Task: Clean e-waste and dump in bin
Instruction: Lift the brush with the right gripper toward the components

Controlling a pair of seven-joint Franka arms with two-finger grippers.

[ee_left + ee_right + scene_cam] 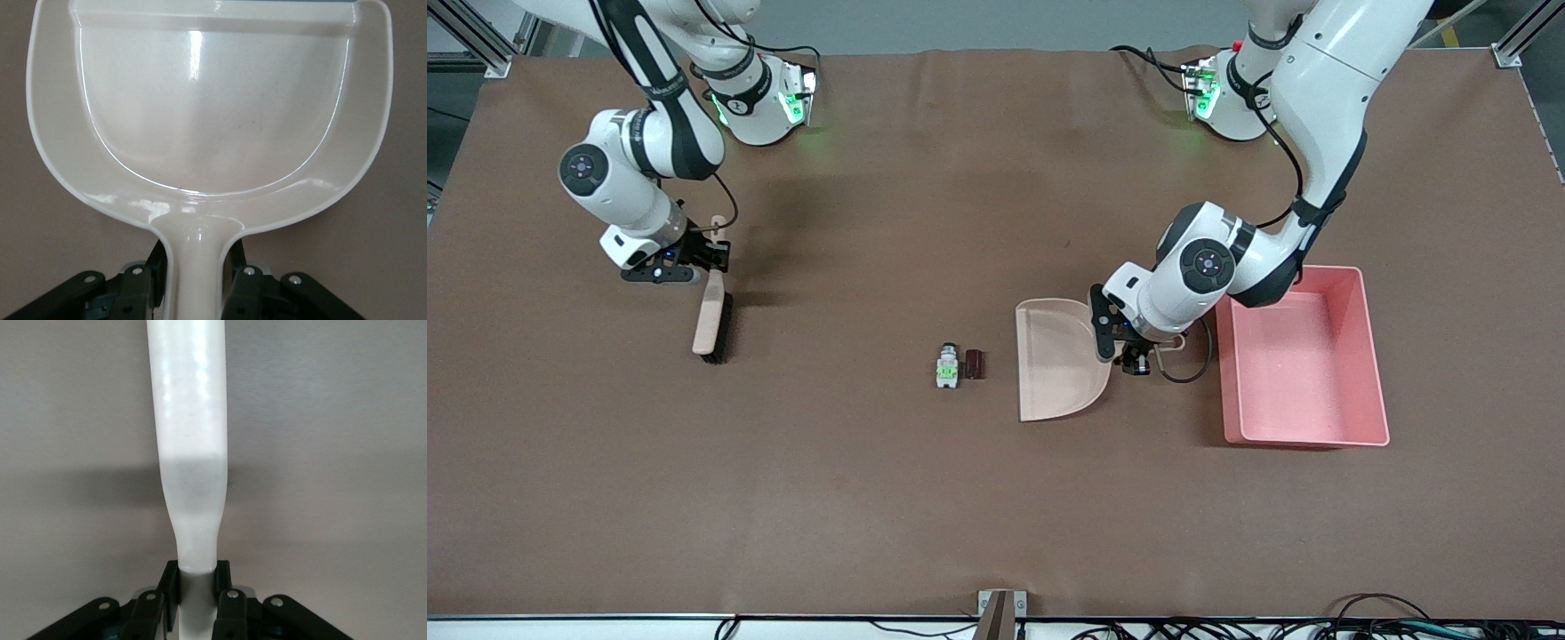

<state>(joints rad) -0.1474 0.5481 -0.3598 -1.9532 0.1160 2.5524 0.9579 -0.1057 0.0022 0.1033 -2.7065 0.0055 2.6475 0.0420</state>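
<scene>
The e-waste sits a little below the middle of the front frame: a white-grey block with green marks (947,367) and, just beside it toward the left arm's end of the tabletop (871,498), a dark maroon-black cylinder (974,364). The two tiny parts lie close together on the brown cover (whether they touch cannot be told).

Next along, right of centre in the front frame, lies the beige dustpan (1056,358), its wide mouth turned toward the e-waste and near it, not touching. The left claw (1138,356) is at the dustpan's handle; in the left wrist view the dark fingers (243,283) stand on either side of the handle (197,267), and a thin gap shows on at least one side, so a firm grip cannot be told.

The bin (1371,364), a pink tray with low walls, rests at the right of the front frame, beside the left arm's wrist.

At the upper left of the front frame the right claw (713,258) is closed on the pale handle of a brush (711,320). Its dark bristles run along one long edge, and its lower end is near the tabletop. In the right wrist view the fingers (223,587) press the handle (190,453) from both sides.
</scene>
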